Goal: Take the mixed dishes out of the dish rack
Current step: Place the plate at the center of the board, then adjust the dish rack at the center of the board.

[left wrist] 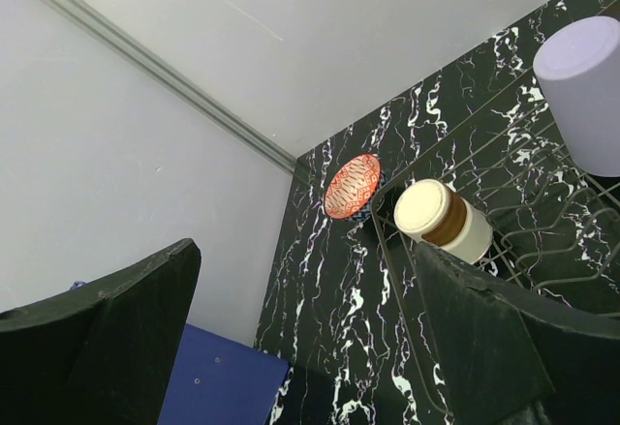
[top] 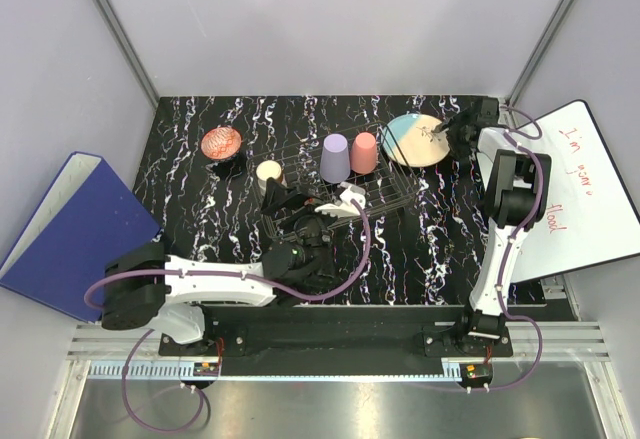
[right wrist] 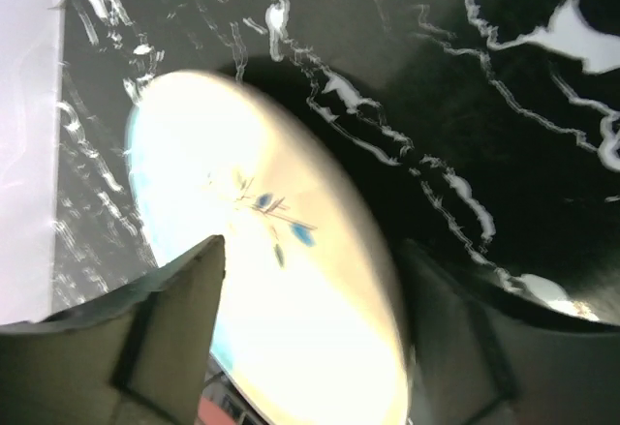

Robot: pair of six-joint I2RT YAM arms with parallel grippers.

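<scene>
The wire dish rack (top: 392,191) stands mid-table. In it are a lavender cup (top: 335,157), a salmon-pink cup (top: 364,152) and a whitish cup (top: 270,172); in the left wrist view the whitish cup (left wrist: 441,220) stands upright near the lavender cup (left wrist: 586,86). The red-orange bowl (top: 221,142) sits on the table left of the rack, also in the left wrist view (left wrist: 351,185). The blue-and-cream plate (top: 412,139) is tilted at the rack's right end. My right gripper (top: 445,134) is open, its jaws straddling the plate's rim (right wrist: 213,154). My left gripper (top: 283,199) is open and empty, near the whitish cup.
A blue binder (top: 70,229) lies at the table's left edge. A whiteboard with writing (top: 585,184) lies at the right edge. Grey walls close in the back and both sides. The table (top: 190,199) is black marble-patterned.
</scene>
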